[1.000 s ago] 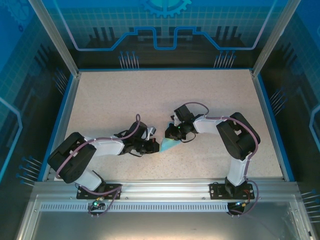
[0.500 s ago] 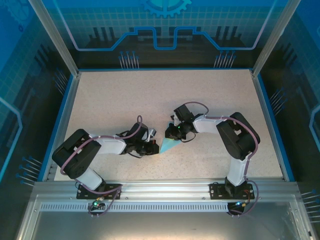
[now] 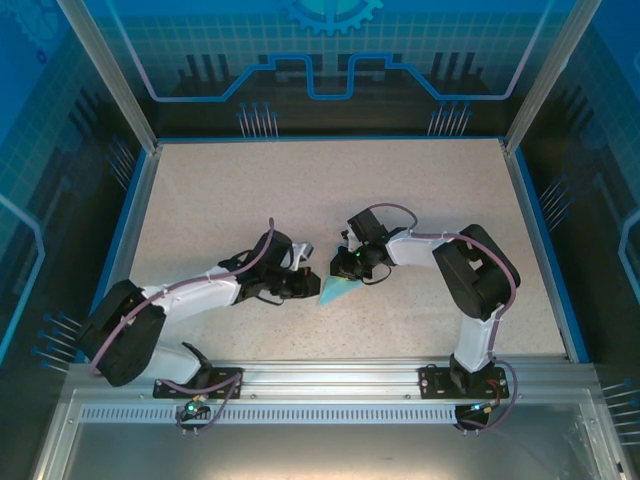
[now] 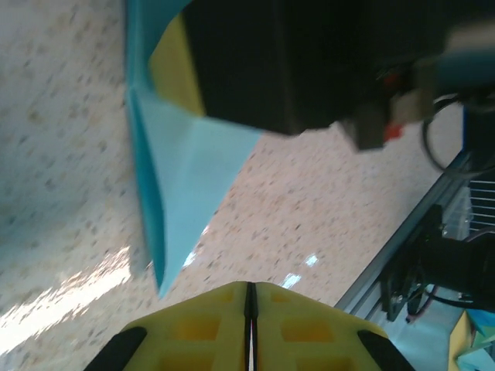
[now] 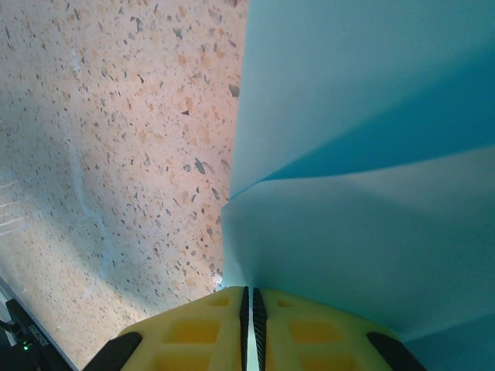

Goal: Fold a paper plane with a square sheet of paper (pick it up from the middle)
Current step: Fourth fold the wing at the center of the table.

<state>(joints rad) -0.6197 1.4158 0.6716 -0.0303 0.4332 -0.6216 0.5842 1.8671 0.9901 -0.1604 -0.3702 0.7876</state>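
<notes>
The light-blue paper is folded into a pointed paper plane (image 3: pixel 338 291) and lies low over the table's middle, its tip toward the near edge. My right gripper (image 3: pixel 346 272) is shut on the plane's wide end, and a strip of paper (image 5: pixel 363 193) shows between its pads (image 5: pixel 249 292). My left gripper (image 3: pixel 310 287) sits just left of the plane's tip, shut with nothing between its fingers (image 4: pixel 249 287). In the left wrist view the plane (image 4: pixel 182 170) hangs ahead of the jaws, apart from them, below the right gripper's dark body (image 4: pixel 294 62).
The speckled tabletop (image 3: pixel 250 200) spreads open behind and to both sides of the arms. A blue rim (image 3: pixel 545 250) bounds it, and an aluminium rail (image 3: pixel 330 375) runs along the near edge.
The left arm has stretched out, its elbow dropping toward the near left corner and its gripper rising beside the plane's tip. The right arm and the paper have stayed put.
</notes>
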